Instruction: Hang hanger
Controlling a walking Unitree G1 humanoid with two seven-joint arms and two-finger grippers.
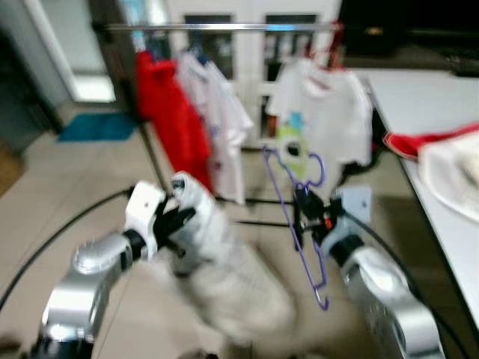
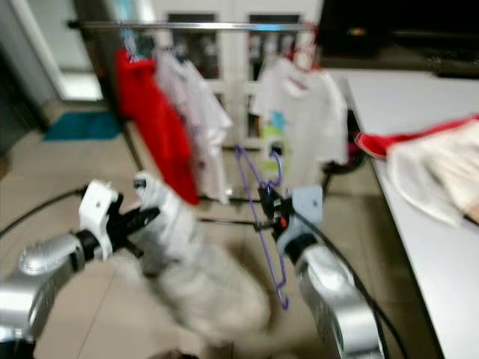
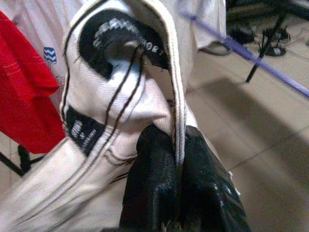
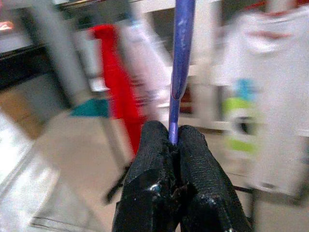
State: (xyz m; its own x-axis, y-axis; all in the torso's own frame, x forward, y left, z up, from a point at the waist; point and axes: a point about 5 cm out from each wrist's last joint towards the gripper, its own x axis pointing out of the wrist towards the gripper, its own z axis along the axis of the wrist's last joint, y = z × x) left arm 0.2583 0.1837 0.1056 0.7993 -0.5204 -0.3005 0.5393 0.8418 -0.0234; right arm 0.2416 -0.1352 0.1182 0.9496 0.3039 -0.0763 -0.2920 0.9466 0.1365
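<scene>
Nearest: left tool pressed together on the seamed edge of a white garment, fingers pinching cloth beside a black label, the rest drooping toward the tiled floor. Probably held up by the neck opening so the hanger can be slid in. Right tool pressed together on the thin purple hanger, gripping its wire partway along, hook upward and the lower end dangling below the wrist. Held out in front, apparently, to keep it clear of the cloth and ready to be threaded or lifted. Hanger itself: slim, purple, wiry, bent outline blurred in the head views; hanging in the air between the two arms, well short of the rail.

Farther right: table edge carrying a heap of red and white laundry.

Farthest: metal rail across the top, a red shirt and white shirts already hung along it, a gap between them likely suited to the next piece.
</scene>
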